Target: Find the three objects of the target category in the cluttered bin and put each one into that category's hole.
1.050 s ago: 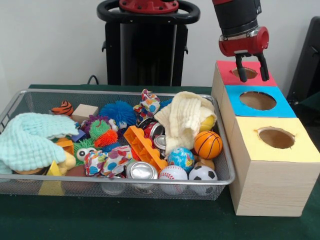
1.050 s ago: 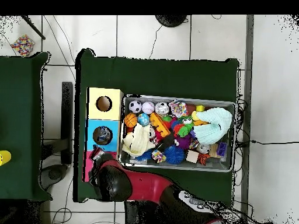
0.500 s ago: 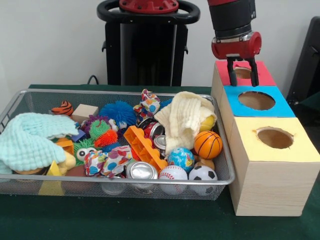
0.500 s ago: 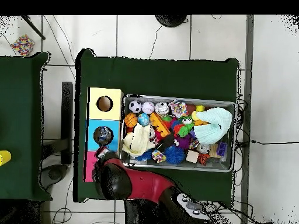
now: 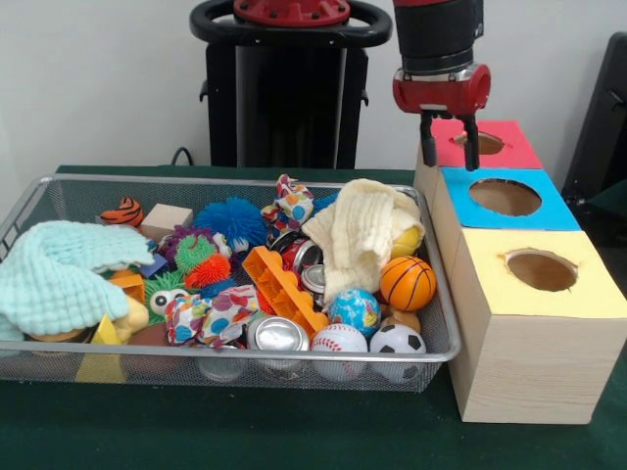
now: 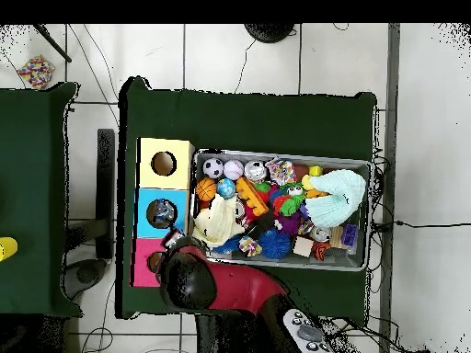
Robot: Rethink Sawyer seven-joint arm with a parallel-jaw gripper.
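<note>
In the front view my gripper (image 5: 449, 155) hangs open and empty over the left edge of the red-topped box (image 5: 509, 152), beside its hole (image 5: 487, 143) and near the bin's far right corner. In the overhead view the arm (image 6: 189, 280) covers the gripper. The wire bin (image 5: 147, 179) holds an orange basketball (image 5: 408, 283), a soccer ball (image 5: 397, 341), a baseball (image 5: 339, 340), a globe ball (image 5: 354, 309), silver cans (image 5: 277, 334), patterned cloth bundles (image 5: 211, 315), a cream cloth (image 5: 361, 235) and a mint cloth (image 5: 54, 274).
In front of the red box stand a blue-topped box (image 5: 551, 211) and a yellow-topped box (image 5: 588, 291), each with a round hole. Spiky toys (image 5: 231, 222), an orange plastic piece (image 5: 282, 289) and a wooden block (image 5: 165, 219) fill the bin's middle. Seen from overhead, the boxes (image 6: 144, 198) line the bin's (image 6: 369, 216) left side.
In the front view my gripper has moved left from above the red box's hole to the box's left edge by the bin. It has stayed open and empty.
</note>
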